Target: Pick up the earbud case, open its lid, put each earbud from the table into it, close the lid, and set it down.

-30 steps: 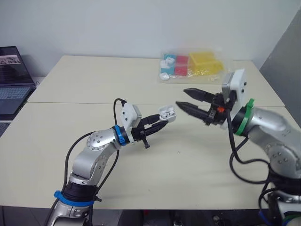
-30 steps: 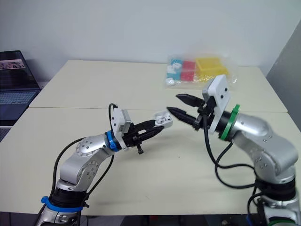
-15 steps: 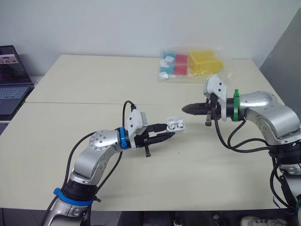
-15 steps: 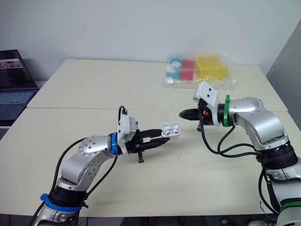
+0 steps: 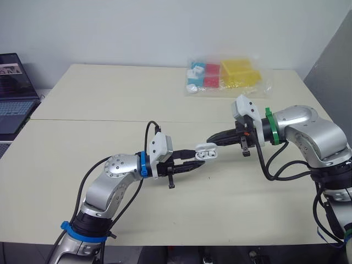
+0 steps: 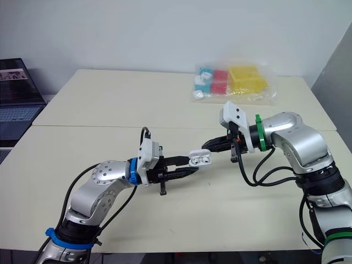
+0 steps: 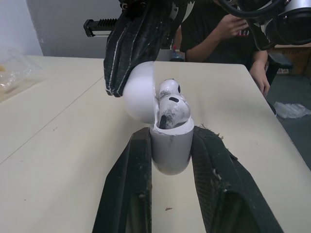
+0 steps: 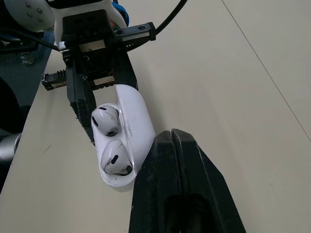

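Note:
My left gripper (image 5: 198, 158) is shut on the white earbud case (image 5: 205, 153) and holds it above the middle of the table. Its black fingers (image 7: 127, 189) clamp the case body (image 7: 170, 151) from both sides. The lid (image 7: 139, 92) stands open, and two white earbuds (image 7: 170, 104) sit in the case. My right gripper (image 5: 211, 139) is shut, and its fingertips (image 7: 132, 48) rest against the outside of the open lid. In the right wrist view the closed fingers (image 8: 176, 189) press beside the lid (image 8: 136, 121), with both earbuds (image 8: 105, 120) showing.
A clear plastic bag (image 5: 224, 77) with yellow, red and blue boxes lies at the table's far side. An open laptop (image 5: 13, 96) sits off the far left edge. A seam (image 5: 99, 121) runs across the table. A person (image 7: 221, 29) sits by the table's right end.
The right gripper, open a second ago, has shut and moved down until its tips meet the case lid. The left arm has carried the case slightly right and lower.

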Controlling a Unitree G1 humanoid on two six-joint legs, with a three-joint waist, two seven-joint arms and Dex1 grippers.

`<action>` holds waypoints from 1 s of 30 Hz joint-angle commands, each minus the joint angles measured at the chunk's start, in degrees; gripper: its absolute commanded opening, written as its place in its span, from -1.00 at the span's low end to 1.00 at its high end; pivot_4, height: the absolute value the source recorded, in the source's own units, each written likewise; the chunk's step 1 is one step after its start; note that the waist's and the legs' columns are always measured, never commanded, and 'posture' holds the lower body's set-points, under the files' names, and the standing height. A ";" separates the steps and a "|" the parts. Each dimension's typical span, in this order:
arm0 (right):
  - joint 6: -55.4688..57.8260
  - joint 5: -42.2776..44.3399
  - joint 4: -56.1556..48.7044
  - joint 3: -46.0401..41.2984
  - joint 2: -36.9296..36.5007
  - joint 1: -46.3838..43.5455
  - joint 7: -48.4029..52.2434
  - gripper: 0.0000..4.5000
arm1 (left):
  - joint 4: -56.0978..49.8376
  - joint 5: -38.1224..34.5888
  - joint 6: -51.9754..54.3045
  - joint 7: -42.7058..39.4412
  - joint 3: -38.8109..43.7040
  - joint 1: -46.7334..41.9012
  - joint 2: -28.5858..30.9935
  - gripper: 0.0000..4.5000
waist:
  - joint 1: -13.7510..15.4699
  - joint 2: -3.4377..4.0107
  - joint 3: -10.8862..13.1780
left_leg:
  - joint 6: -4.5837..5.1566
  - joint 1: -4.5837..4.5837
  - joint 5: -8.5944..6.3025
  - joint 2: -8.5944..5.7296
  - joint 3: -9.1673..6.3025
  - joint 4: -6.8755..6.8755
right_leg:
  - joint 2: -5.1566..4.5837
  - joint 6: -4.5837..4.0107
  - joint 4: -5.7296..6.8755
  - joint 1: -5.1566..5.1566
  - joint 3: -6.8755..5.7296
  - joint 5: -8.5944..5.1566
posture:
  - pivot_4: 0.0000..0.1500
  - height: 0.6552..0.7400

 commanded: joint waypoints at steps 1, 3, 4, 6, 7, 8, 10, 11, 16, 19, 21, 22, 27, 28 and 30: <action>0.90 1.91 -3.71 -1.30 -0.91 0.33 1.95 -1.00 | -1.81 0.25 -1.29 0.31 -0.10 -0.78 -0.31 -0.65 | 0.01 0.00 0.00 | 0.00 0.00 0.00 0.00 0.00 0.00 | 0.00 0.00 0.00 0.00 0.00 0.00 | 1.00 1.00; 1.27 2.35 -4.51 -1.33 -1.37 0.84 2.56 -1.00 | -1.51 0.46 -1.46 0.43 -0.09 -0.92 -0.42 -0.65 | 0.04 0.00 0.00 | 0.00 -0.01 0.00 -0.01 -0.01 0.00 | 0.00 0.00 0.00 0.00 0.00 0.00 | 1.00 1.00; 1.40 2.37 -4.88 -1.33 -1.52 1.07 2.61 -1.00 | -1.42 0.54 -1.57 0.48 -0.06 -0.97 -0.48 -0.65 | 0.03 0.00 0.00 | 0.00 -0.01 0.00 -0.01 0.01 0.01 | 0.00 0.00 -0.01 0.00 0.01 0.00 | 1.00 1.00; 1.78 2.47 -5.37 -1.43 -1.57 1.39 2.51 -1.00 | -1.29 0.66 -1.66 0.67 -0.01 -1.06 -0.61 -0.65 | 0.02 0.00 0.00 | 0.00 0.00 0.00 -0.01 0.02 0.01 | 0.00 0.00 0.00 0.00 0.02 0.00 | 1.00 1.00; 2.00 2.50 -5.53 -1.51 -1.51 1.50 2.43 -1.00 | -1.24 0.70 -1.67 0.75 0.00 -1.09 -0.66 -0.65 | 0.03 0.00 0.00 | 0.00 0.01 0.00 -0.01 0.01 0.01 | 0.00 0.00 0.00 0.00 0.01 0.00 | 1.00 1.00; 1.85 2.29 -5.83 -1.37 -1.56 1.88 2.41 -1.00 | -1.22 0.67 -1.60 0.91 0.10 -1.14 -0.79 -0.65 | 0.02 0.00 0.00 | 0.00 0.01 0.00 -0.01 0.00 0.01 | 0.00 0.00 0.01 0.00 0.00 0.00 | 1.00 1.00; 1.45 1.99 -6.69 -0.86 -1.87 3.20 2.48 -1.00 | -1.15 0.63 -1.43 1.25 0.27 -1.25 -1.08 -0.65 | 0.03 0.00 0.00 | 0.00 0.02 0.00 0.00 -0.01 0.00 | 0.01 0.00 0.03 0.00 -0.01 0.00 | 1.00 1.00; 1.17 1.77 -7.01 -0.62 -2.05 3.72 2.52 -1.00 | -1.12 0.64 -1.44 1.30 0.30 -1.26 -1.15 -0.65 | 0.03 0.00 0.00 | 0.00 0.02 0.00 0.00 -0.02 0.00 | 0.01 0.00 0.03 0.00 -0.01 0.00 | 1.00 1.00; 0.66 0.95 -8.16 -0.06 -1.98 5.69 1.62 -1.00 | -1.11 0.21 -0.83 1.81 0.74 -1.36 -1.55 -0.65 | 0.02 0.00 0.00 | 0.00 0.02 0.00 -0.01 0.00 0.01 | 0.00 0.00 0.03 0.01 0.01 0.00 | 1.00 1.00; -0.29 -0.09 -8.25 0.25 -2.09 6.40 1.33 -1.00 | -1.16 0.15 -0.67 1.76 0.75 -1.35 -1.58 -0.65 | 0.05 0.00 0.00 | 0.00 0.02 0.00 -0.01 -0.01 0.02 | 0.00 0.00 0.07 0.01 -0.01 0.00 | 1.00 1.00; -0.24 0.03 -8.48 -0.10 -2.07 6.71 1.18 -1.00 | -1.10 -0.07 -0.15 1.91 0.87 -1.32 -1.60 -0.65 | -0.04 0.00 0.00 | 0.00 0.04 0.00 -0.01 0.01 0.03 | 0.00 0.00 0.09 0.01 0.02 0.00 | 1.00 1.00; -0.30 0.07 -8.86 -0.62 -2.22 7.05 0.75 -1.00 | -0.92 -0.93 1.36 2.40 1.28 -1.38 -1.71 -0.65 | -0.04 0.00 0.00 | 0.00 0.04 0.00 -0.01 0.01 0.02 | 0.00 0.00 0.09 0.01 0.02 0.00 | 1.00 1.00; -1.47 0.25 -12.04 -3.69 -4.58 10.52 -0.69 -1.00 | 0.21 -5.54 13.26 4.89 2.32 -1.70 -0.45 -0.65 | 0.01 0.00 0.00 | 0.00 0.04 0.00 -0.01 -0.04 0.03 | 0.01 0.00 0.11 0.01 -0.03 0.00 | 1.00 1.00; -2.14 0.01 -13.21 -4.60 -5.37 12.14 -1.22 -1.00 | 0.96 -5.47 15.40 5.00 1.90 -1.61 0.26 -0.65 | 0.02 0.00 0.00 | 0.00 0.03 0.00 -0.01 -0.04 0.03 | 0.00 0.00 0.10 0.02 -0.03 0.00 | 1.00 1.00; -3.75 -0.61 -15.09 -5.83 -6.50 14.85 -2.11 -1.00 | 1.90 -6.40 19.81 5.50 1.68 -1.69 0.94 -0.65 | 0.02 0.00 0.00 | 0.00 0.04 0.00 -0.02 -0.03 0.02 | 0.00 0.01 0.08 0.02 -0.02 0.00 | 1.00 1.00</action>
